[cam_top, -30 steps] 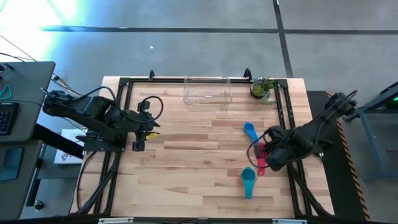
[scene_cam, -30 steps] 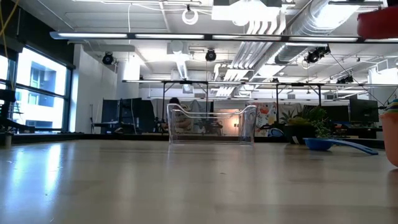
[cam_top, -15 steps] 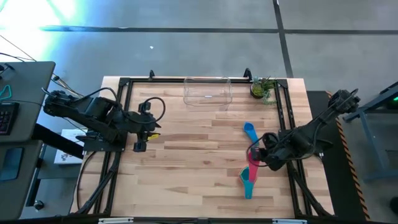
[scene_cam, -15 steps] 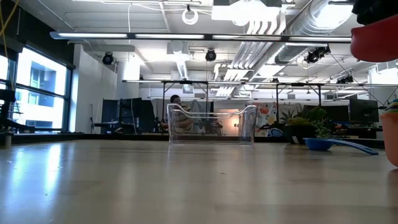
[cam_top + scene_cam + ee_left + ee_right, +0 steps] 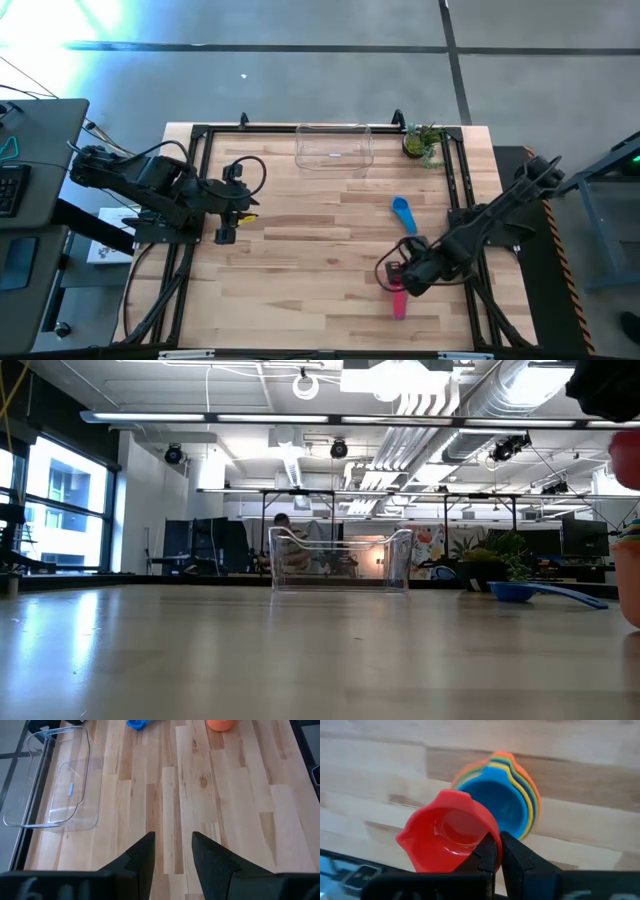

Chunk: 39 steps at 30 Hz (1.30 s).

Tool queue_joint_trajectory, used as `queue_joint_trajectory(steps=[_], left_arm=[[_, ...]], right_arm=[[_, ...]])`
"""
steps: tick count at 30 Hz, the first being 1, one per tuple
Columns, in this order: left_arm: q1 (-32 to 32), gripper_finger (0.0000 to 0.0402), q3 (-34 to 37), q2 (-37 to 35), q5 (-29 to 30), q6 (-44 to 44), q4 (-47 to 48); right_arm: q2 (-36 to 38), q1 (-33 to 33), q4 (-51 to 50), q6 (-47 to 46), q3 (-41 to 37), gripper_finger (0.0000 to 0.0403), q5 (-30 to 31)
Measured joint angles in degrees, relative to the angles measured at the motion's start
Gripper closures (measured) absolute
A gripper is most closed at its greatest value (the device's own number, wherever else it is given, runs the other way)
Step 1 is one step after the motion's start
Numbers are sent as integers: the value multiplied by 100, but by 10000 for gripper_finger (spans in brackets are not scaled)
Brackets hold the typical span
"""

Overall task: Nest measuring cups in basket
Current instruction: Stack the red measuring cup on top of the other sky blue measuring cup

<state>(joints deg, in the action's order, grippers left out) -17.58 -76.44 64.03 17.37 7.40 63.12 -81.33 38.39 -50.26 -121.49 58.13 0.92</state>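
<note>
Red measuring cup hanging pinched at rim in right gripper, lower centre of right wrist view, just over stack of nested cups on table. Likely light, stiff, slick plastic; rim or flat handle best hold. Blue cup lying right of centre in high view. Basket sitting top centre. Left gripper waiting open at left.

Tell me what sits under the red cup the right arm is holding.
The red plastic measuring cup hangs over a nested stack of cups, blue innermost, with yellow and orange rims showing. The stack's lower cups are covered.
</note>
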Motion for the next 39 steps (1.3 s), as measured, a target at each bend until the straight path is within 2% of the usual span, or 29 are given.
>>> queue_joint_trajectory(steps=[16, 21, 28, 39], left_arm=[[0, 284, 0, -2, 1, -8, -1], [0, 284, 0, -2, 0, -12, -1], [0, 284, 0, 0, -1, -11, 1], [0, 284, 0, -2, -1, -59, 1]], right_arm=[[-124, -52, -147, -153, -96, 399, -397], [-124, -56, -137, -214, -94, 399, -298], [-425, -177, -63, 32, -94, 398, -549], [-449, -195, -6, 2, -96, 398, -442]])
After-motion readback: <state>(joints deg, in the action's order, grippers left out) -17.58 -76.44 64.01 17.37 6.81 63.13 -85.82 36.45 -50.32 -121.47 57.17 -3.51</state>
